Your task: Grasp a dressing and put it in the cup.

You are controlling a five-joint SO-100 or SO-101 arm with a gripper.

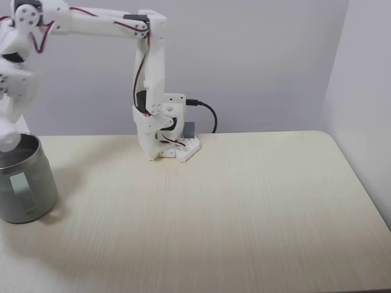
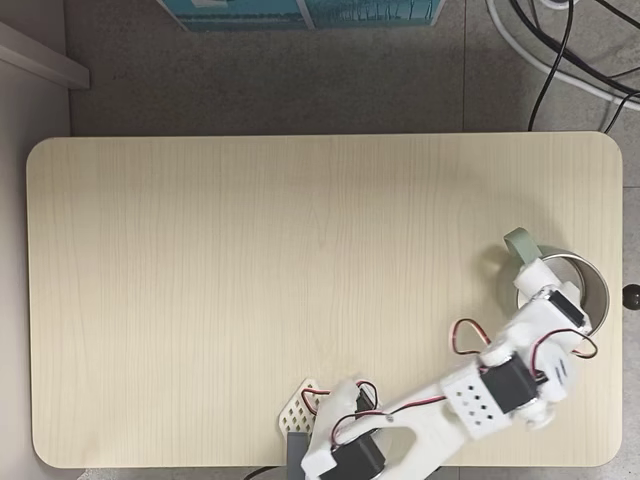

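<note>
The steel cup (image 1: pixel 27 189) stands at the table's left edge in a fixed view and near the right edge in the view from above, cup (image 2: pixel 598 290), its handle pointing away from the arm's base. My gripper (image 1: pixel 7 129) hangs straight over the cup's mouth, partly cut off by the frame edge. A small white rounded roll, the dressing (image 1: pixel 6 143), sits at the fingertips just at rim height, and the fingers look shut on it. From above, the gripper (image 2: pixel 541 287) covers the near part of the mouth and hides the dressing.
The arm's base (image 1: pixel 168 143) is fixed at the table's back edge, with a black cable behind it. The wide wooden table (image 2: pixel 250 280) stretches away from the cup. Cables (image 2: pixel 560 50) and a blue box (image 2: pixel 300 10) lie on the floor beyond the table.
</note>
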